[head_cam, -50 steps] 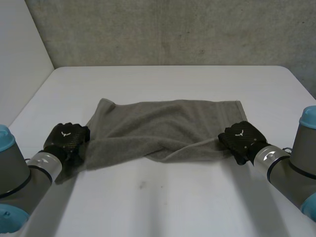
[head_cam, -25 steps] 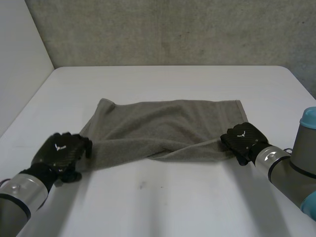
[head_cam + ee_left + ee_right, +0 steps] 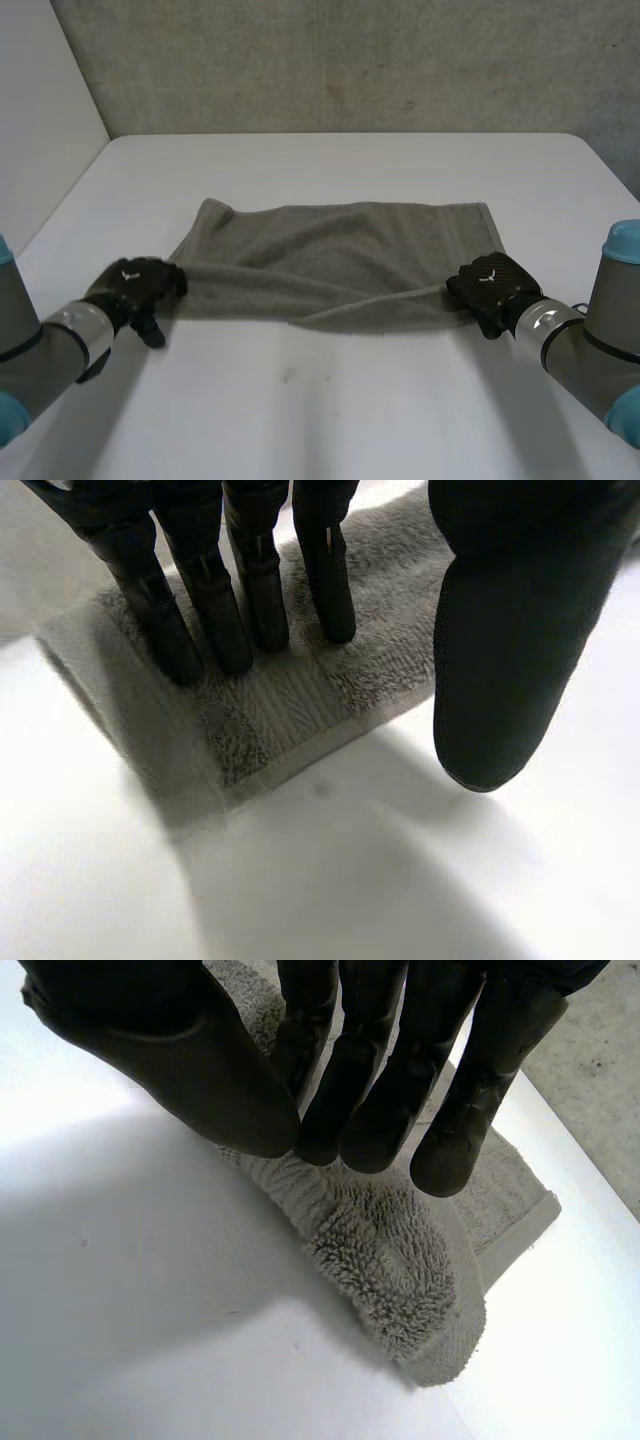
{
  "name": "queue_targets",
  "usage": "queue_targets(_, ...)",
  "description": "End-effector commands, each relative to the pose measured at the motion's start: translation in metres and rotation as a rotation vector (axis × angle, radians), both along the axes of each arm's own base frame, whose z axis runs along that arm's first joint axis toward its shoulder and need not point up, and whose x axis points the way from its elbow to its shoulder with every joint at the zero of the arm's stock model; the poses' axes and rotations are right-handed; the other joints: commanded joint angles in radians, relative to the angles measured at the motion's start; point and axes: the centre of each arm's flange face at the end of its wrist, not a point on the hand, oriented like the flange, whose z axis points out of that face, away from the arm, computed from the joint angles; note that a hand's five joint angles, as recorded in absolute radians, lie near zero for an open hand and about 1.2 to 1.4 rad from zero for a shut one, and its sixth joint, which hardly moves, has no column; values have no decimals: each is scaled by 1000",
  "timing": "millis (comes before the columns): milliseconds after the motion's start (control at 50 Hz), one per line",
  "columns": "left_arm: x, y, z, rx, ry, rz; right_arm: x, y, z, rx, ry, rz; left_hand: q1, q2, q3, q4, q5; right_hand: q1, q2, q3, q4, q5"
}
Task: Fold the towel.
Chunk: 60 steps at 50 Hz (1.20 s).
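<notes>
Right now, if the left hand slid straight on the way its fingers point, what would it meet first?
The towel. The left hand rests its fingers on the towel's corner, pointing across the cloth, so it would likely push into more towel.

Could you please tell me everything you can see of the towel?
The towel is grey terry cloth with a flat woven band near its hem. It lies spread wide on the white table, its far edge flat, its near edge rumpled and rolled over towards the right. The left hand presses straight fingers on its near left corner, thumb off the cloth. The right hand pinches the rolled fold at its near right corner between thumb and fingers.
</notes>
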Motion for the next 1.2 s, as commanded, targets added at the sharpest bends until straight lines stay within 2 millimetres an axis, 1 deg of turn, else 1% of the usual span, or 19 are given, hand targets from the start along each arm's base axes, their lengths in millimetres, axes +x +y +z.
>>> queue_targets(20,-1,-23,4,-74,-9,26,0,1,-1,-4,19,9,71,75,75,75,79,77,59,61,58,36)
queue_targets(60,-2,-29,3,-79,-8,25,0,1,-1,-7,18,9,76,81,80,81,84,77,59,61,58,36)
queue_targets(180,-3,-34,-1,-78,-10,22,0,0,-2,-4,18,10,79,84,83,84,87,77,59,61,58,36)
queue_targets(280,-5,-45,-6,-94,-18,13,0,-1,-6,5,23,12,82,86,86,87,90,77,59,61,58,36)
queue_targets(400,-5,-52,-10,-111,-35,3,0,-1,-9,6,41,18,109,113,113,113,117,77,59,61,58,36)
queue_targets(460,-6,-53,-11,-116,-39,-2,0,-1,-9,4,44,18,173,178,177,178,181,77,59,61,58,36)
queue_targets(500,-7,-54,-10,-130,-37,-5,0,-1,-8,3,43,18,308,312,312,312,316,77,59,61,58,36)
queue_targets(520,-7,-54,-10,-130,-37,-5,0,-1,-9,4,44,18,308,313,312,313,316,77,59,61,58,36)
queue_targets(540,-8,-55,-9,-140,-36,-6,0,-1,-9,3,43,18,387,391,391,391,395,77,59,61,58,36)
queue_targets(700,-12,-51,-5,-155,-32,-17,0,-1,-10,6,44,18,484,489,488,489,492,77,59,61,58,36)
queue_targets(900,-14,-50,-4,-169,-28,-25,0,-1,-10,5,46,17,496,500,500,501,504,77,59,61,58,36)
queue_targets(940,-14,-51,-4,-173,-26,-25,0,-1,-10,5,46,17,543,547,547,548,551,77,59,61,58,36)
queue_targets(980,-14,-51,-3,-178,-24,-24,0,-1,-10,5,46,19,701,705,705,705,709,77,59,61,58,36)
queue_targets(1000,-14,-51,-3,-178,-24,-24,0,-1,-10,5,46,17,702,706,706,706,710,77,59,61,58,36)
queue_targets(1040,-16,-50,-2,-181,-22,-28,0,-1,-10,5,46,17,842,846,846,846,850,77,59,61,58,36)
queue_targets(1100,-17,-48,-3,-178,-23,-33,0,-2,-10,5,47,16,842,846,846,847,850,77,59,61,58,36)
queue_targets(1140,-17,-45,4,-192,-25,-34,0,-2,-9,3,47,14,842,846,846,847,850,77,59,61,58,36)
queue_targets(1160,-17,-45,4,-192,-25,-34,0,-2,-5,-6,45,14,842,846,846,847,850,77,59,61,58,36)
queue_targets(1200,-16,-38,16,-209,-23,-30,-1,-3,0,-11,44,8,842,846,846,847,850,77,59,61,58,36)
